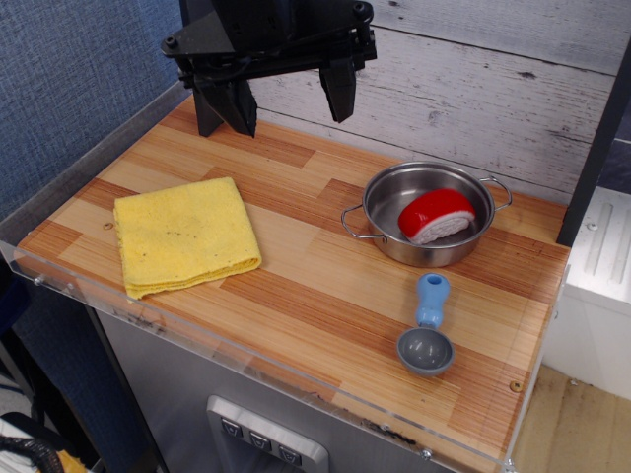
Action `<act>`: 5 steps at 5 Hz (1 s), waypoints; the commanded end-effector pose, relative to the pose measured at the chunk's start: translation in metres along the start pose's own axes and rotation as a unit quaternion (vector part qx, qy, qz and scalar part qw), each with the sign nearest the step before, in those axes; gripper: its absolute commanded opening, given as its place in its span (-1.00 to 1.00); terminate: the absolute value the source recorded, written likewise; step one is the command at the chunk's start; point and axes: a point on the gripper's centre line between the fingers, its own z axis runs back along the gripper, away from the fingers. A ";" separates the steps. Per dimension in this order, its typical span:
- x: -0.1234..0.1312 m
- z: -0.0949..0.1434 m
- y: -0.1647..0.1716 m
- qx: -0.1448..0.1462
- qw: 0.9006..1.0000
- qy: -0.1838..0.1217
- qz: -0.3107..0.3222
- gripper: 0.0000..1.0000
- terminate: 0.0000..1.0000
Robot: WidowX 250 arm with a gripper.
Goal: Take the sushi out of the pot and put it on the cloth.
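Observation:
The sushi point(437, 216), red domed top on a white rice base, lies tilted inside the shiny steel pot point(394, 202) at the right of the wooden counter. The yellow cloth point(182, 236) lies folded flat at the left. My black gripper point(284, 106) hangs open and empty above the back of the counter, between cloth and pot, well clear of both. Its two fingers point(338, 91) point down and stand wide apart.
A small blue-grey plastic scoop point(428, 328) lies in front of the pot, near the front right edge. A clear rim runs along the counter's edges point(197, 335). A grey plank wall point(473, 89) stands behind, and a blue wall point(69, 89) at the left.

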 end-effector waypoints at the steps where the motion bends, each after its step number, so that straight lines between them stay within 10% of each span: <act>1: 0.000 0.000 0.000 0.000 1.000 0.000 0.000 1.00 -1.00; 2: 0.033 -0.007 -0.003 0.006 0.995 -0.017 -0.102 1.00 -1.00; 3: 0.060 -0.019 -0.014 0.027 0.967 -0.004 -0.254 1.00 -1.00; 5: 0.053 -0.047 -0.046 -0.044 0.875 0.045 -0.480 1.00 -1.00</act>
